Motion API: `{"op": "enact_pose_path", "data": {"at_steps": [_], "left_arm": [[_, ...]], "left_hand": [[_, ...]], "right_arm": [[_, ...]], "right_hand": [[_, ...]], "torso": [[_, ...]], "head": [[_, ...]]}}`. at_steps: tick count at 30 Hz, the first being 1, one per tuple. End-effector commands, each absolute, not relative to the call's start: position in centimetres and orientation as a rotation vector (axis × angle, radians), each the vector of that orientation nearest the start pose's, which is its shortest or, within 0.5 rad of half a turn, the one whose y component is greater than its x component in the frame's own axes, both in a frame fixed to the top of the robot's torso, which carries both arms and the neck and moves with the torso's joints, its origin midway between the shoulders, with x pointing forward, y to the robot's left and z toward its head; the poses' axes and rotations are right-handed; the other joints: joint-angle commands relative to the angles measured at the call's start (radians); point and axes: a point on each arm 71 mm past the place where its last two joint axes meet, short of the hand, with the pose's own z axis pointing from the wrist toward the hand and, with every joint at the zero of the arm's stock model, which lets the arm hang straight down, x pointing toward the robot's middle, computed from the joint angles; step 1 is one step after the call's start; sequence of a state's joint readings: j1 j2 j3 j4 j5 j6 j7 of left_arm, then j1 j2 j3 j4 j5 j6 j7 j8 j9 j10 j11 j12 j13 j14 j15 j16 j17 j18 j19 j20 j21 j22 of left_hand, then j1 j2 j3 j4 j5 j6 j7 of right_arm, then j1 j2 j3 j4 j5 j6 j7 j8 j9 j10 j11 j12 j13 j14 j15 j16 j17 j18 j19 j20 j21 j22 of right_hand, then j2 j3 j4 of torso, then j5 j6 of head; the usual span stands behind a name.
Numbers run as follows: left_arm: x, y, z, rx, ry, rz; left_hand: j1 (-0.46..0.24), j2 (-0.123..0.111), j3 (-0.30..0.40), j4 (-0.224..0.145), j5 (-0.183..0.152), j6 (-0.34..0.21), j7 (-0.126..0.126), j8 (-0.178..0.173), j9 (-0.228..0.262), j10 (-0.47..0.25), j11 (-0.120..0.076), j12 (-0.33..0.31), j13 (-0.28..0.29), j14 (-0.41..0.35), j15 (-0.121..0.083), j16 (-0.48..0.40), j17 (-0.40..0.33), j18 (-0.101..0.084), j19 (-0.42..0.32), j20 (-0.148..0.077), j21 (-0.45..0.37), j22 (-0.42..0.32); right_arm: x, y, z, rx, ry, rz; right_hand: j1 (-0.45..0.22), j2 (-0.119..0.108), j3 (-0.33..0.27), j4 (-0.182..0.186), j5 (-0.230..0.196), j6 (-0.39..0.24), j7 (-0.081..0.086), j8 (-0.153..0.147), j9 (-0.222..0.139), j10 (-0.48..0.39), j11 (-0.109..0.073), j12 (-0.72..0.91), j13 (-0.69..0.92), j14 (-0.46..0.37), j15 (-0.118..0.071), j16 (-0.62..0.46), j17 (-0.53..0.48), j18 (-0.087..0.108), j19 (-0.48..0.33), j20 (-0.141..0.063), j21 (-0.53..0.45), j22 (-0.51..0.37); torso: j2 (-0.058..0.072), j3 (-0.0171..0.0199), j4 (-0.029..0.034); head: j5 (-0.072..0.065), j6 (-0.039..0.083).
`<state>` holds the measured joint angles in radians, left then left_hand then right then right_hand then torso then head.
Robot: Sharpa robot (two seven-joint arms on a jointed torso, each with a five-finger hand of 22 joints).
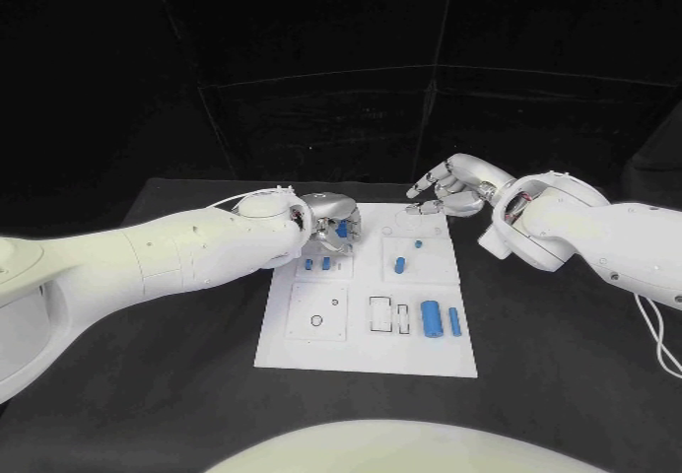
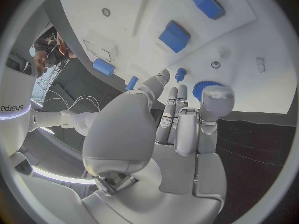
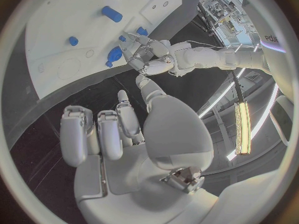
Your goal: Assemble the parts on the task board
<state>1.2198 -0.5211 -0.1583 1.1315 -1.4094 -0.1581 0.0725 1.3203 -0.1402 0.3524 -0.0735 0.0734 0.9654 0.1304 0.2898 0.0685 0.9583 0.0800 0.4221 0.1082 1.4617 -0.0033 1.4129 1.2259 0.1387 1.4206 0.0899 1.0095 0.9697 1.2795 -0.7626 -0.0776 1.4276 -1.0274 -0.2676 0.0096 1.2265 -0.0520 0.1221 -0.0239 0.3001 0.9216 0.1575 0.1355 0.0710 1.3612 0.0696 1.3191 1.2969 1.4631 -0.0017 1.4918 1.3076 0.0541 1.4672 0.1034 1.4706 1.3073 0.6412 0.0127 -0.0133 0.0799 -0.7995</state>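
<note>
The white task board (image 1: pixel 364 351) lies in the middle of the table. My left hand (image 1: pixel 330 219) hovers over its far left part, fingers part open beside a blue round part (image 1: pixel 341 229), whose ribbed edge (image 2: pixel 201 87) peeks out behind the fingertips (image 2: pixel 218 97). Two small blue blocks (image 1: pixel 317 264) lie just below that hand. A short cylinder (image 1: pixel 401 264) and a small peg (image 1: pixel 421 242) sit mid-board. Two longer cylinders (image 1: pixel 443 320) lie at the near right. My right hand (image 1: pixel 452 192) hangs beyond the board's far right corner, holding nothing, its fingers loosely bent and apart from the thumb (image 3: pixel 146 87).
Outlined slots (image 1: pixel 386 315) and a recessed square (image 1: pixel 318 311) mark the board's near half. Black table (image 1: pixel 170 394) surrounds the board on all sides. In the right wrist view the left hand (image 3: pixel 148 52) shows over the board (image 3: pixel 56 30).
</note>
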Motion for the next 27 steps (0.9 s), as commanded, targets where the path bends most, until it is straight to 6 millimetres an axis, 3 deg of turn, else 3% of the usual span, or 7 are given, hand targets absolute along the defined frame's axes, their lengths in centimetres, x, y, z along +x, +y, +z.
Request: {"op": "enact_pose_path", "data": {"at_steps": [1, 27], "left_arm": [[53.05, 13.65, -24.45, 0.380, 1.877, -0.655], [53.56, 13.47, -24.87, 0.386, 1.896, -0.643]], "left_hand": [[0.002, 0.011, 0.013, -0.004, -0.002, 0.011, 0.001, -0.007, -0.001, 0.012, -0.001, -0.010, -0.007, 0.033, -0.004, 0.006, 0.002, -0.016, 0.010, 0.001, 0.011, 0.010], [-0.002, 0.030, 0.066, -0.009, -0.002, 0.051, -0.004, -0.027, 0.000, 0.063, -0.006, -0.048, -0.042, 0.040, -0.008, 0.012, 0.004, -0.024, 0.019, -0.003, 0.055, 0.060]], "right_arm": [[51.08, -18.36, -16.65, 0.125, 1.740, 0.922], [51.02, -18.21, -16.65, 0.122, 1.743, 0.925]], "right_hand": [[-0.002, 0.008, -0.004, 0.000, 0.004, 0.000, 0.001, 0.003, -0.001, -0.005, 0.001, -0.004, -0.001, 0.067, -0.007, -0.005, 0.072, -0.005, 0.002, -0.007, -0.005, 0.020], [0.000, 0.010, -0.004, 0.000, 0.006, -0.001, 0.001, 0.003, -0.002, -0.004, 0.001, -0.002, 0.000, 0.068, -0.007, -0.005, 0.072, -0.005, 0.002, -0.007, -0.005, 0.020]], "torso": [[0.000, 0.0002, 0.0011], [0.000, 0.0000, 0.0010]], "head": [[-0.001, 0.000], [-0.004, -0.006]]}}
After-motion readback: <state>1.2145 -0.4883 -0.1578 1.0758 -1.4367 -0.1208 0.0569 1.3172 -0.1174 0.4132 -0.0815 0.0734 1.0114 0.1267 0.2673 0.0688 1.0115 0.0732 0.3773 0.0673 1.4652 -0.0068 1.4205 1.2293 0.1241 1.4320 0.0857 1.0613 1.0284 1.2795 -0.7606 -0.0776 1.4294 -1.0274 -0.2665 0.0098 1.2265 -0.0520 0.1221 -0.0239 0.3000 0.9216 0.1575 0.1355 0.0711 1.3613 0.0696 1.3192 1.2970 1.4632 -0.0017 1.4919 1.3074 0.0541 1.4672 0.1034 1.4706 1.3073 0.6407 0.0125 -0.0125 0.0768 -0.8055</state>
